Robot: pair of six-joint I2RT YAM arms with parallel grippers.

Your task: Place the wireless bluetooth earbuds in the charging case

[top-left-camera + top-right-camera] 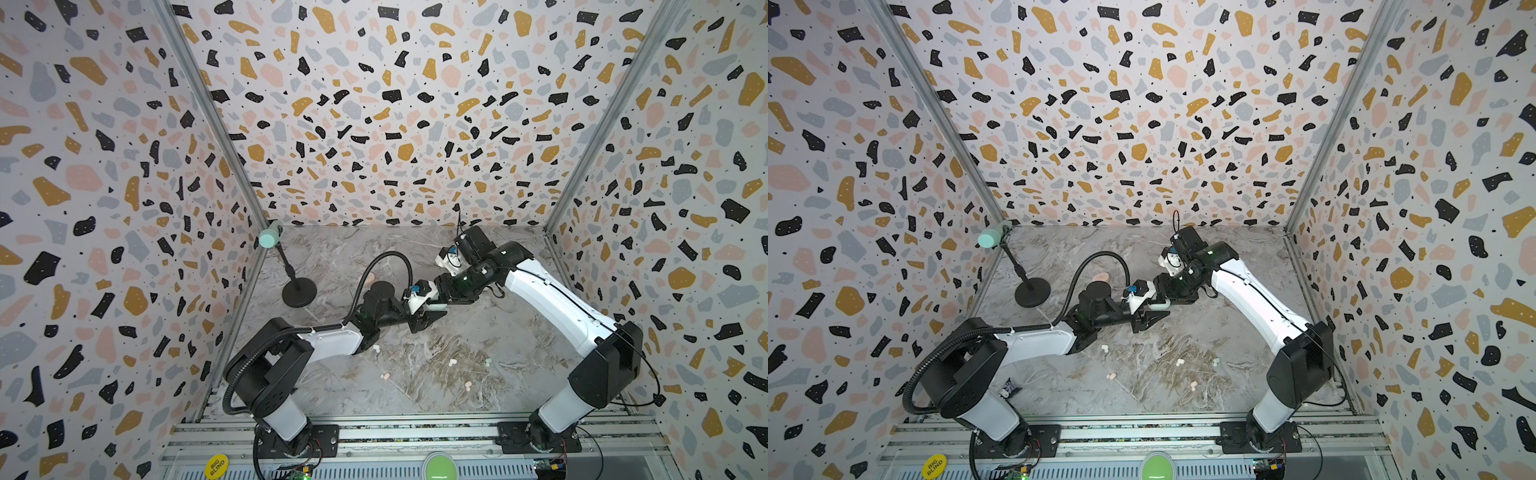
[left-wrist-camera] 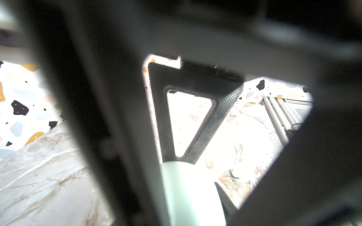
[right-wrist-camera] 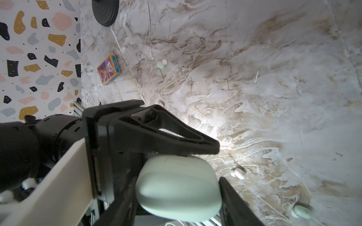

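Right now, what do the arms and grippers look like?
Left arm and right arm: white shells, black joints. Black corrugated conduit runs along the left; a thin black cable along the right. Left gripper and right gripper: black; the left's fingers are hollow triangles with gridded texture. No markings legible.

Five earbuds [image 1: 452, 362] are counted across the lower middle of both top views, one mint charging case [image 1: 437, 307] at centre, one pink charging case [image 1: 370, 277] up-left of it, one card box [image 1: 1010, 388] at lower left, one microphone stand [image 1: 299, 292], two robot arms [image 1: 552, 299].
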